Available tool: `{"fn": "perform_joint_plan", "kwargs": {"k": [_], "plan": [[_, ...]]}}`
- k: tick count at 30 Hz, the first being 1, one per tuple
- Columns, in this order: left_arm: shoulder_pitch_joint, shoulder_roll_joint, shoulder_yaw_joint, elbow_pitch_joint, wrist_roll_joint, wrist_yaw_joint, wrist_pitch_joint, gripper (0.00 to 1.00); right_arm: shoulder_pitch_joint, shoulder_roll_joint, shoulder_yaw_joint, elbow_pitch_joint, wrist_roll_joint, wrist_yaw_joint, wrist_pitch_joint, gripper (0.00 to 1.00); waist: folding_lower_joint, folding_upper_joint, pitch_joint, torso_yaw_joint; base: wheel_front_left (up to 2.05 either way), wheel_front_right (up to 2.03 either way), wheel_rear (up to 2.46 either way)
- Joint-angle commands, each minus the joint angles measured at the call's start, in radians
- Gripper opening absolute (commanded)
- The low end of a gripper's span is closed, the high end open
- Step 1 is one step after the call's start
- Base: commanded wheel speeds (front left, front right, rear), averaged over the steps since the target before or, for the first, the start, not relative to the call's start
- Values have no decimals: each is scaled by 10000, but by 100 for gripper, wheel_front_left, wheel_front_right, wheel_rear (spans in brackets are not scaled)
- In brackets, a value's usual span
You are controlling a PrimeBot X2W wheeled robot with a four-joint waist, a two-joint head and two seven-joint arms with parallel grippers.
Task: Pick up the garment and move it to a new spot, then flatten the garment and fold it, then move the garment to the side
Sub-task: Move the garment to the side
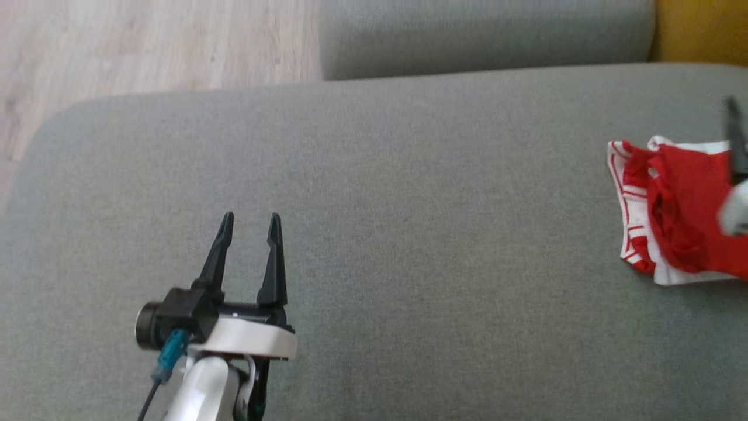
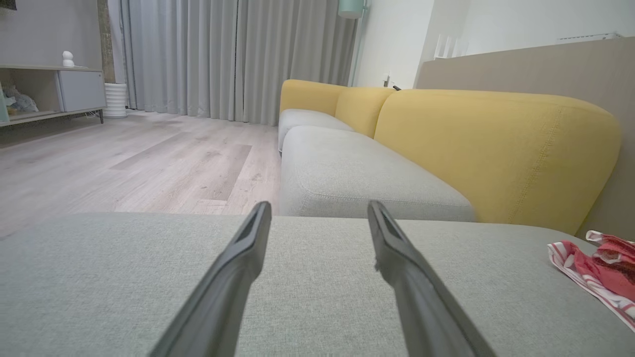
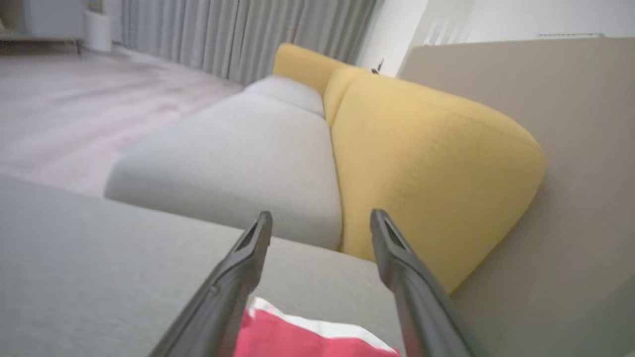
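Observation:
The garment is a red piece with white, red-striped edging, lying in a layered bundle at the right edge of the grey sofa seat. The left wrist view catches the garment at its far right. My right gripper hovers just above the garment, jaws open, nothing between them; one dark finger shows at the head view's right edge. Far to the garment's left, my left gripper stands open over bare cushion, also seen as the left gripper in its own wrist view.
A second grey seat cushion lies beyond this one, with yellow backrests along the right. Pale wood floor lies past the cushion's left and far edges. Curtains and a low cabinet stand far off.

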Motion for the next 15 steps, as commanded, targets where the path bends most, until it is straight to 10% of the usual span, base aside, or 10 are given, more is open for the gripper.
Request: {"fn": "perform_joint_plan", "kwargs": {"k": [1,15], "plan": [[-189,52,363,-266,106,30,-51,100,12,23,157,-551,132,-7,-176,100,2,-1,-249,-1,0,0,0],[388,52,537,-572,135,166,-51,100,2114,3777,108,-2058,901,-7,-1595,100,2,-1,-549,94,0,0,0]]}}
